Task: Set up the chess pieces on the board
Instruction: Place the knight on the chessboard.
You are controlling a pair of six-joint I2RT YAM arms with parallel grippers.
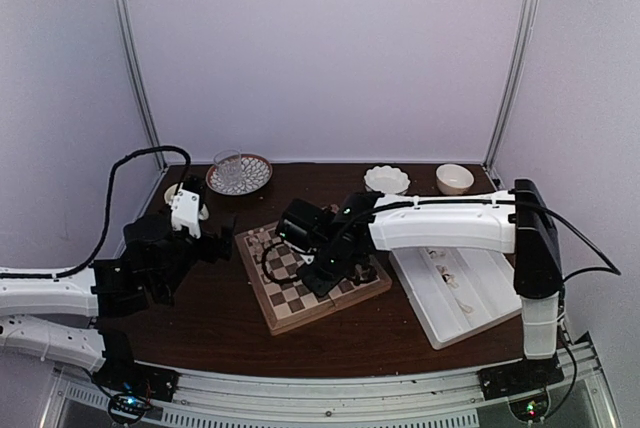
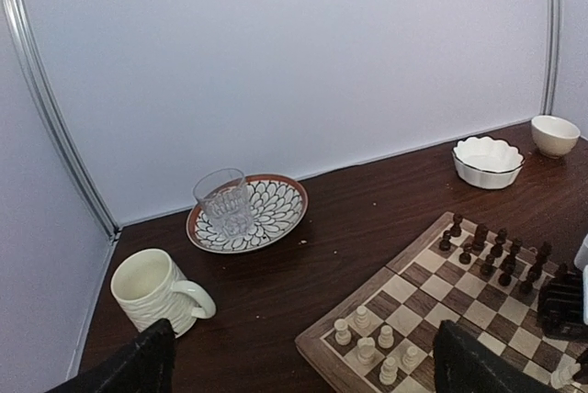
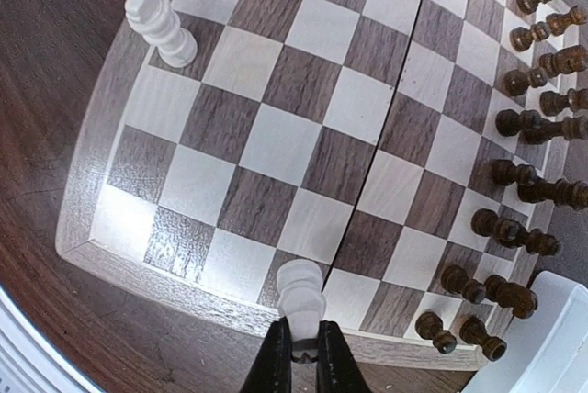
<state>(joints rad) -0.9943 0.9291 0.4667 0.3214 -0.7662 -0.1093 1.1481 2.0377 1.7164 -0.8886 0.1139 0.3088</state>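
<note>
Right arm: white forearm runs level from the table's right side to the board (image 1: pixel 300 300), with the wrist bent down over it.
Right gripper (image 3: pixel 301 345): fingers pinched together on the top of one cream-white piece (image 3: pixel 300 286).
Held piece: upright over the edge row of squares nearest the wrist camera; I cannot tell whether it touches the board.
Left arm: folded low at the table's left, wrist aimed across the board's near corner.
Left gripper (image 2: pixel 303 342): fingers spread wide, with nothing held between them.
Chess pieces (image 2: pixel 367 347): a small cream cluster stands on the board's corner by the left gripper.
Dark pieces (image 3: pixel 525 127): lined up in two rows on the opposite side.
Tray (image 1: pixel 478 320): white, just right of the board.
Mug (image 2: pixel 152 288): off the board, at the table's left.
</note>
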